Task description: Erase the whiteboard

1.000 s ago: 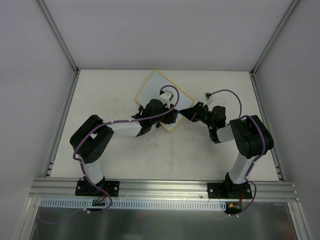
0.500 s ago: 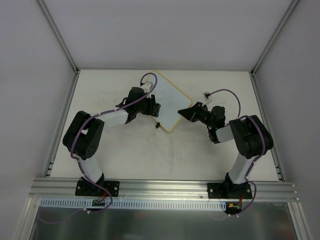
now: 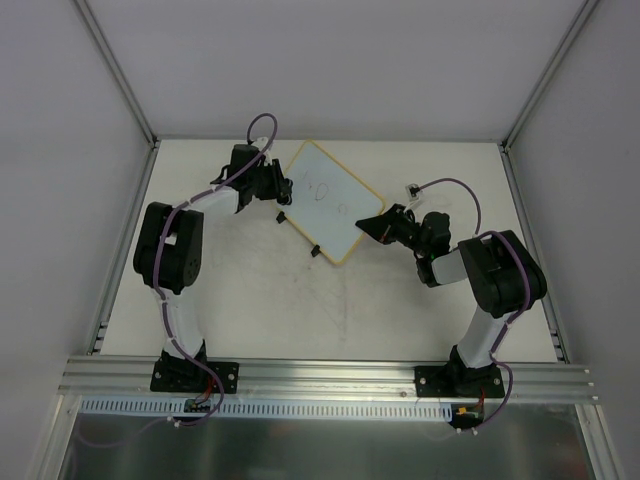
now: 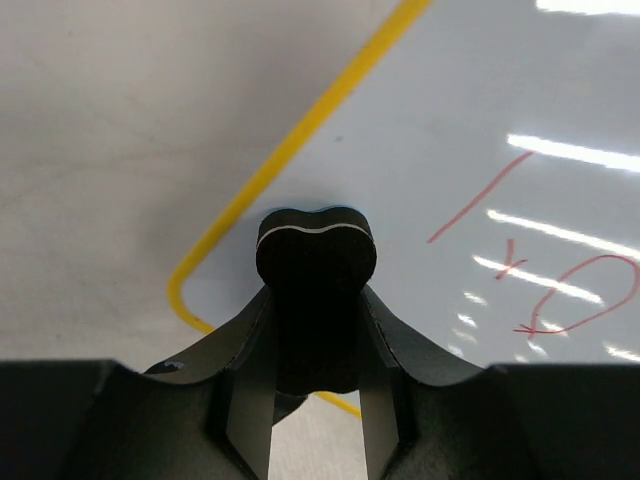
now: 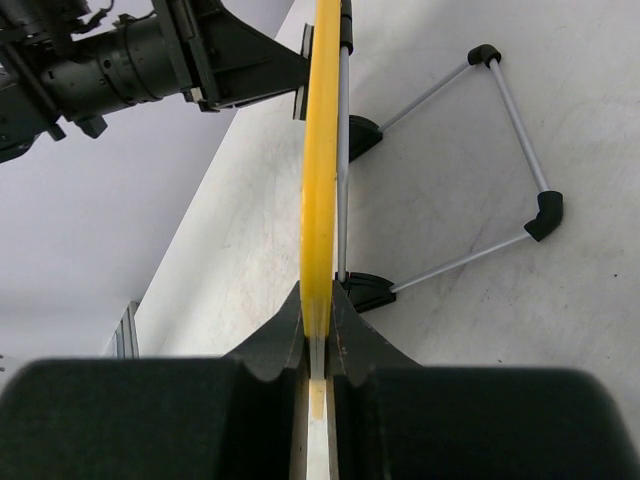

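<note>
1. Eraser (image 4: pixel 316 250), a small black block with no label showing, is pinched between the fingers of the left claw (image 4: pixel 316 300), which is closed on its sides. In the top view this left claw (image 3: pixel 278 190) sits at the board's left edge, far across the worktop (image 3: pixel 250 300).
2. Centre: the whiteboard (image 3: pixel 330 205) lies skewed at the worktop's far middle. The left wrist view shows its yellow frame and the eraser over a rounded corner of the whiteboard (image 4: pixel 470 130) (contact cannot be told). The red marks (image 4: pixel 560 290) are a slanted stroke, a small cross and an oval, spelling no word.
3. Right: the right claw (image 3: pixel 372 226) is clamped on the board's lower-right edge. Its wrist view shows that claw (image 5: pixel 318 300) closed on the frame edge (image 5: pixel 320 150), with a wire stand (image 5: pixel 520 130) clipped to the board.
</note>
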You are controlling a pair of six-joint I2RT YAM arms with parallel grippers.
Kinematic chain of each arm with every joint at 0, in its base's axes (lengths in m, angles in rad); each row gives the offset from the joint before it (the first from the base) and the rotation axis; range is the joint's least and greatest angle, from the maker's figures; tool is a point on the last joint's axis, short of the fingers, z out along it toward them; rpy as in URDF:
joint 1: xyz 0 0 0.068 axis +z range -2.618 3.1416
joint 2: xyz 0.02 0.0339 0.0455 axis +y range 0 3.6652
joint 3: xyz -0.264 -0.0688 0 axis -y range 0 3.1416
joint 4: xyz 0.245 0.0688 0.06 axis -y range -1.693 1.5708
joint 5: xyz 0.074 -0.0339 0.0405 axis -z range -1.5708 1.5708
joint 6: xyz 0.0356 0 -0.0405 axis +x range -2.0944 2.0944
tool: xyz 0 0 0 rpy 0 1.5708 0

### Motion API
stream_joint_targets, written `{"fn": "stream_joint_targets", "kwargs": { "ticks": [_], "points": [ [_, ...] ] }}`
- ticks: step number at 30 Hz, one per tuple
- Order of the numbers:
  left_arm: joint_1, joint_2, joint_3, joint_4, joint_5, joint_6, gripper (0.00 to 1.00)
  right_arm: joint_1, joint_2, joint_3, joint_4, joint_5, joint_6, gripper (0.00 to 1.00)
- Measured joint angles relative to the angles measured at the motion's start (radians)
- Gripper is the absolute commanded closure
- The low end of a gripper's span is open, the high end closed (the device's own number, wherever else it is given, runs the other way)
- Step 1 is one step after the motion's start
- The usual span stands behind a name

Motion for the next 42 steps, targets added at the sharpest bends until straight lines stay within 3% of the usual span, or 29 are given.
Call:
{"fn": "stream_joint_targets", "kwargs": {
  "ticks": [7,27,42],
  "points": [
    [0.046,0.033,0.022,-0.056,0.027,-0.019,1.00,0.002,0.000,0.000,0.000,0.000,0.000,1.00],
    [-0.023,0.030,0.002,-0.004,0.043,-0.074,1.00,0.002,0.000,0.000,-0.001,0.008,0.021,1.00],
    [-0.212,-0.083,-0.182,0.164,0.029,-0.188,1.00,-0.002,0.000,0.000,-0.010,0.012,0.016,1.00]
  ]
}}
